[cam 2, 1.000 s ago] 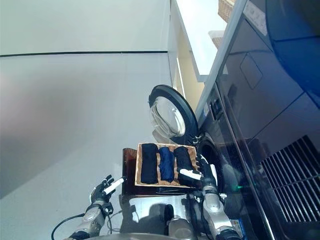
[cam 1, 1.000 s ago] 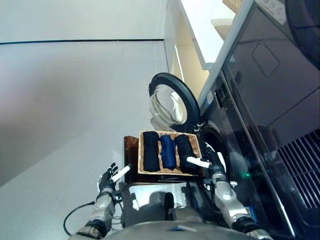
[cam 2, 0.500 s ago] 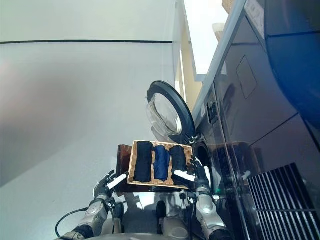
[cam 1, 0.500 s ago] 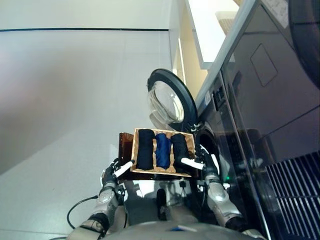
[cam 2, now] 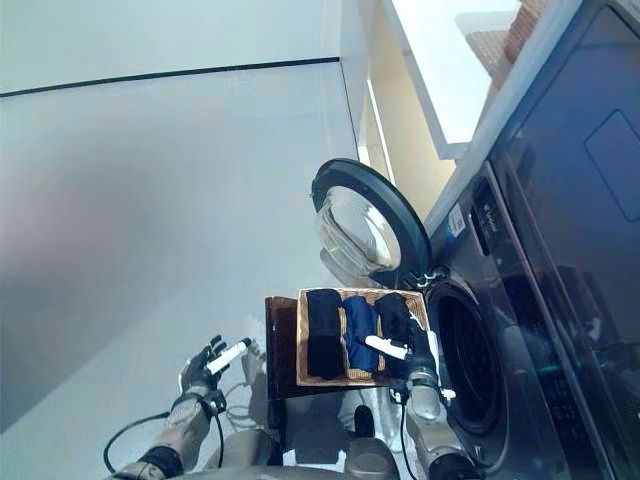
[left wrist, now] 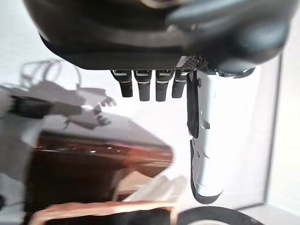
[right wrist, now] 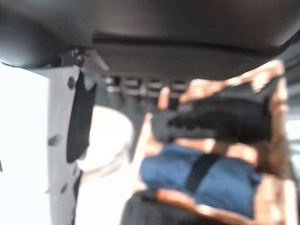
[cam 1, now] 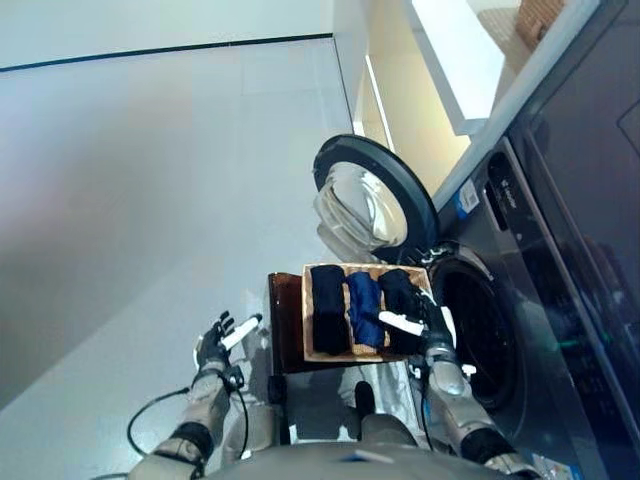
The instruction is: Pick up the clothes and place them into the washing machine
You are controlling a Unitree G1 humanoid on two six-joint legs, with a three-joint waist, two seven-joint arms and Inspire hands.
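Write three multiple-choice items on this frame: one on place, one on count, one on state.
1. Where does the tray of clothes sit?
A. on a dark stand beside the washer opening
B. inside the drum
C. on the white shelf above the machine

2. How many rolled garments lie in the tray?
A. one
B. three
C. five

3. What is the state of the washer door?
A. shut
C. removed and lying flat on the floor
B. swung open

Answers: 1 A, the tray rests on the dark stand next to the drum opening. 2 B, two black rolls flank a blue roll. 3 B, the round door stands open beyond the tray. The right hand is at the tray's washer-side edge; the left hand is open, away from the tray.
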